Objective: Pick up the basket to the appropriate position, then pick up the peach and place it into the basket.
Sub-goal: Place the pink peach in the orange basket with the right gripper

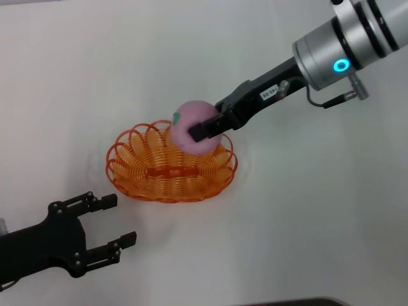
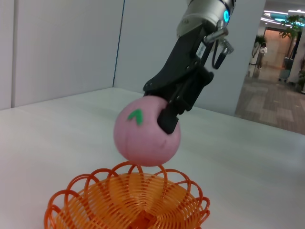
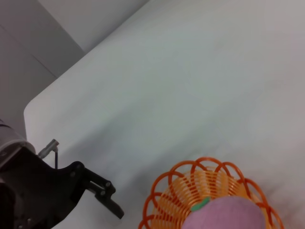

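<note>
In the head view, the left claw sits in the lower left of the frame, low over the white desk. Its two black fingers are spread wide apart with nothing between them, and they point toward the orange basket without touching it.

The basket lies just left of centre in that view, resting flat on the desk — a shallow oval of looped wire with a scalloped rim.

Over the basket's upper right part is the pink peach, its green mark facing the upper left of the frame. The right claw has closed on it; one dark finger crosses the front of the fruit, and the arm runs off to the upper right corner of the frame.

In the left wrist view the peach hangs at mid-frame, clear above the basket at the bottom edge, with a narrow gap between the fruit and the rim. The right claw comes down from the top of the frame and grips the peach on its right side.

In the right wrist view the left claw shows at the lower left — and the basket and the top of the peach lie at the bottom right edge.
</note>
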Robot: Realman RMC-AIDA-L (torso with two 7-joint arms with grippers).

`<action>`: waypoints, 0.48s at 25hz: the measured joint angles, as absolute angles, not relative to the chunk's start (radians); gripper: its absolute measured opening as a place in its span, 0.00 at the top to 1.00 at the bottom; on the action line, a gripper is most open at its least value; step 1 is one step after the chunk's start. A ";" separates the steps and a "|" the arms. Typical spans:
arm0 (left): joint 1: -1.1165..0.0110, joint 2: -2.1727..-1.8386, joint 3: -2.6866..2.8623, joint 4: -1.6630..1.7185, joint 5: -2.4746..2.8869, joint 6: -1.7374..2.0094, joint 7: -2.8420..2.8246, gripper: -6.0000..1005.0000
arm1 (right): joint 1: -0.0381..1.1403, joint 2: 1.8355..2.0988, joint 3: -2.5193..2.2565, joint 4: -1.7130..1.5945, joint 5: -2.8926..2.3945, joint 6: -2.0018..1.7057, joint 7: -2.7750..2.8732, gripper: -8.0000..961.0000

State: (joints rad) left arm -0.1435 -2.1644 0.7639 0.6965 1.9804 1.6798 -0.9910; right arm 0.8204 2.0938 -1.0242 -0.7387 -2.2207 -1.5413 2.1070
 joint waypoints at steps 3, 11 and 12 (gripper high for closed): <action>-0.144 -2.164 0.764 0.696 1.980 1.680 -0.991 0.26 | 0.828 2.095 -1.032 -0.700 -2.206 -1.501 2.069 0.65; -0.144 -2.164 0.762 0.696 1.980 1.680 -0.991 0.27 | 0.833 2.095 -1.040 -0.687 -2.188 -1.488 2.048 0.39; -0.144 -2.164 0.762 0.696 1.980 1.680 -0.991 0.27 | 0.831 2.095 -1.041 -0.687 -2.180 -1.488 2.044 0.31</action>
